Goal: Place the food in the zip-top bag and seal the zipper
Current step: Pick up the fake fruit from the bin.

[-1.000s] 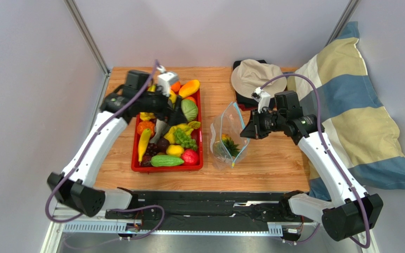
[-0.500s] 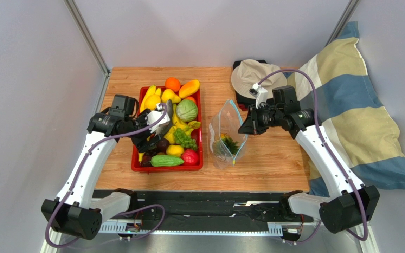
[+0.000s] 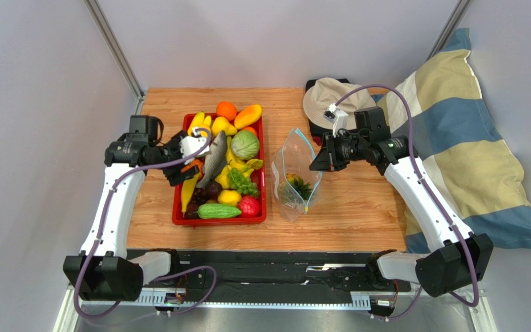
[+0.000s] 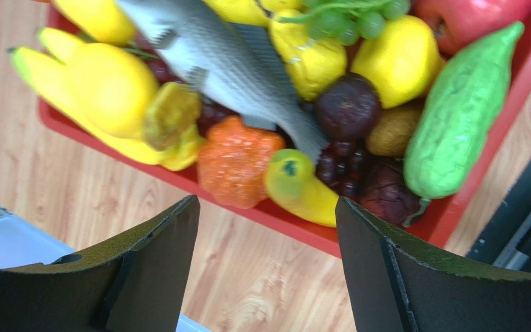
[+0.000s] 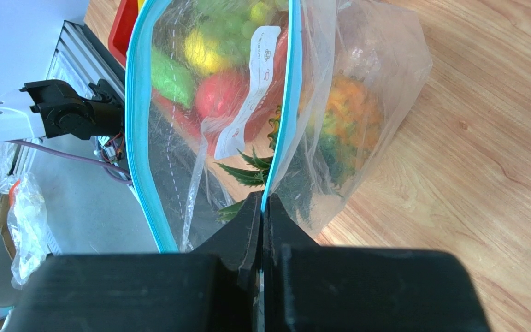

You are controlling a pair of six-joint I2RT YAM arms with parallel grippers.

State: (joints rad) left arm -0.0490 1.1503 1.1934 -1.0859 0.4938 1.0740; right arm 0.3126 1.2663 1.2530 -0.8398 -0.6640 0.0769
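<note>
On the wooden table [image 3: 344, 214], nearest the arm bases, a red tray [image 3: 258, 220] sits left of centre, heaped with toy food. Along its near rim lie a green cucumber [image 3: 218, 211] and a red apple [image 3: 249, 205], just beside each other. A yellow lemon [image 3: 229, 197] touches them from behind, and green grapes [image 3: 242, 184] lie a little further in. A grey fish [image 3: 214, 158] lies on top of the pile mid-tray, with a green cabbage [image 3: 245, 145] to its right. An orange [image 3: 227, 111] sits at the far end.

The left gripper [image 4: 266, 207] hangs over the tray's left rim with its fingers spread wide apart. Nothing is between them; the wrist view shows only the tray edge and the food below.

Right of the tray, near it but apart, the clear bag [image 3: 292, 162] stands upright on the table with its mouth gaping. A pineapple [image 3: 297, 185] rests inside at the bottom. A white label [image 5: 251, 90] hangs just inside the mouth.

The right gripper [image 5: 263, 207] is pinched tight on the zipper [image 5: 285, 104] – on the lip of the mouth nearest that arm, holding it up. The other lip bows well away from it.

At the far edge behind the bag lies a beige hat [image 3: 327, 97], and a striped pillow [image 3: 455, 138] leans at the table's right side.
</note>
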